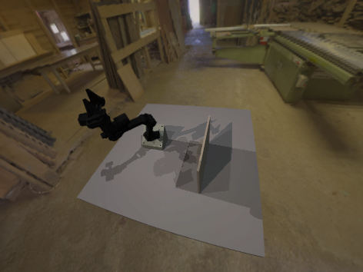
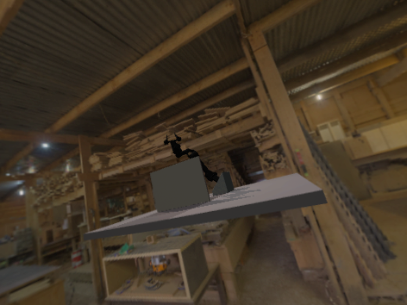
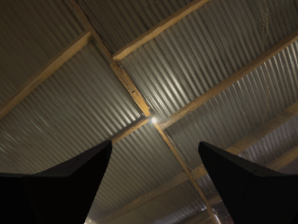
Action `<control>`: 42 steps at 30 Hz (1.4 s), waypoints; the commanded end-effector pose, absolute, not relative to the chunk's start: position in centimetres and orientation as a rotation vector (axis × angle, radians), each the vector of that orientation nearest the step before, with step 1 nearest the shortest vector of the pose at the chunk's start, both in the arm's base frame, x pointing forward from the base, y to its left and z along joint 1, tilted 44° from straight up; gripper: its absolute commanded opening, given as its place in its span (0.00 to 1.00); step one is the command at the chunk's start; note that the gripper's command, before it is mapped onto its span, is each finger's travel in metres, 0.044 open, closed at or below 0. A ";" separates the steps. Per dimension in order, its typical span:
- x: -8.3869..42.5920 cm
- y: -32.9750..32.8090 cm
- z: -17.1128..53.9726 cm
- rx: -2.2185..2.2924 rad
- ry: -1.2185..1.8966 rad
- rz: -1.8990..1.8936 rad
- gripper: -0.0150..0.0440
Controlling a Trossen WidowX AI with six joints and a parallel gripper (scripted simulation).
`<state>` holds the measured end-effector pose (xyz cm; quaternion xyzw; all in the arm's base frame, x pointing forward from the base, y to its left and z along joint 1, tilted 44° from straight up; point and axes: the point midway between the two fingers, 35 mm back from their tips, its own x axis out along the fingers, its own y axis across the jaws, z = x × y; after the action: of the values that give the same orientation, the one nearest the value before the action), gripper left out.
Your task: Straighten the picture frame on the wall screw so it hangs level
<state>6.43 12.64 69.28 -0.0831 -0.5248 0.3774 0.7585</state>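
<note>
The upright wall panel [image 1: 199,180] [image 2: 178,185] is seen nearly edge-on in the top view and from its plain back in the exterior view. The picture frame and the screw cannot be made out in any view, so the frame's tilt cannot be told. My gripper [image 1: 86,95] [image 2: 172,136] [image 3: 156,145] is open and empty, its fingers wide apart. It is raised on the far side of the arm's base from the panel, well away from it, and points upward. The wrist view shows only the roof between the two black fingers.
The arm's base sits by a pale mounting block [image 1: 154,144] [image 2: 224,183] on the grey platform [image 1: 154,207] [image 2: 280,189], between the gripper and the panel in the top view. Shadows of the arm and panel fall on the platform. Workshop benches and timber stand beyond.
</note>
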 end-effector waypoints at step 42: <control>10.2 -11.9 42.3 0.694 -0.815 -0.483 0.69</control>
<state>7.64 -12.11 46.55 0.3182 -0.4672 -0.2301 0.7922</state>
